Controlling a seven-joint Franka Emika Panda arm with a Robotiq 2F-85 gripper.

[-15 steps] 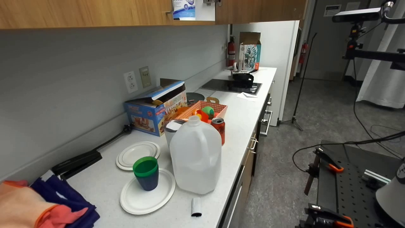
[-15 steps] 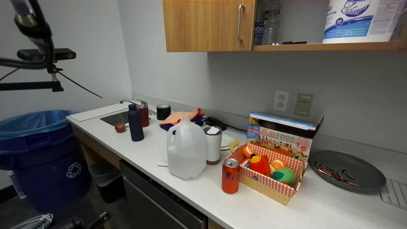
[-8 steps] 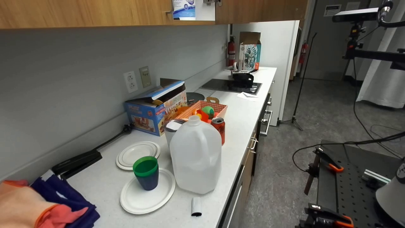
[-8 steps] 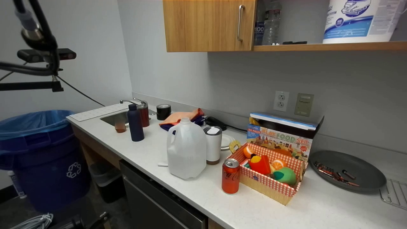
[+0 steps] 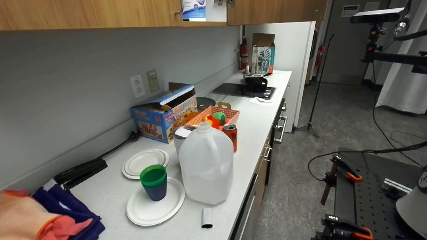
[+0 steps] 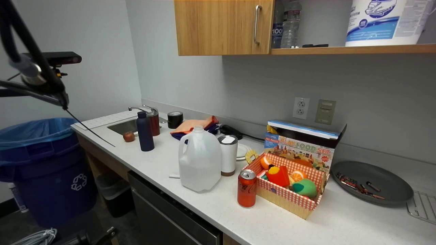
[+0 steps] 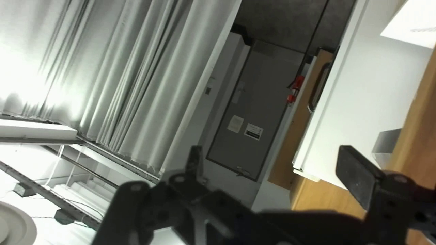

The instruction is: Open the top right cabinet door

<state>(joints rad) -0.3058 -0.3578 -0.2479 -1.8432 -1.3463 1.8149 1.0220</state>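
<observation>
In an exterior view: neighb. door (image 5: 90, 14) closed, L of white tub (image 5: 194, 10); top right cabinet door (image 5: 273, 12) R of tub, standing out on its hinge (image 5: 220, 1), any handle out of sight. Prob. light, stiff, bit slick: push inner face nr free edge. Wrist view: tool (image 7: 272, 156) spread wide, nothing seen held; can't tell if touching door.

"play food set" on box (image 6: 295, 145)

gripper (image 7: 270, 160), jaws apart, gry door (image 7: 260, 102) & curtain (image 7: 153, 78) bhnd
</observation>
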